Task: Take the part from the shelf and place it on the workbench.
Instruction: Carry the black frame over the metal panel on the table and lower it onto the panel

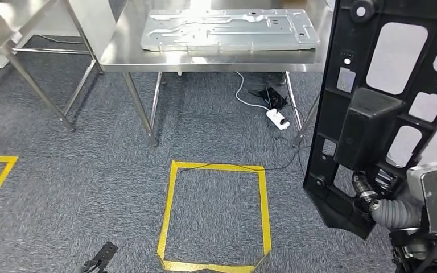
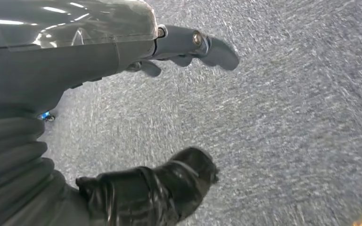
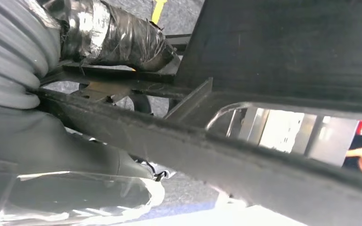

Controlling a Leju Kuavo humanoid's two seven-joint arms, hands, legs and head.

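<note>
One part (image 1: 375,114), a black plastic frame with cut-outs, was already off the shelf and in your right hand (image 1: 375,196), carried upright at your right side. Placement remained: the steel table (image 1: 205,60) stood ahead across the carpet, well apart from the part, with a grey metal panel (image 1: 227,28) lying on it. Right fingers (image 3: 118,35) were clamped on the frame's lower edge. Left hand (image 2: 169,117) hung over the carpet, fingers apart, holding nothing.

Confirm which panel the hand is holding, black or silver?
The black panel, gripped upright by the right hand. The silver panel lies flat on the steel table.
</note>
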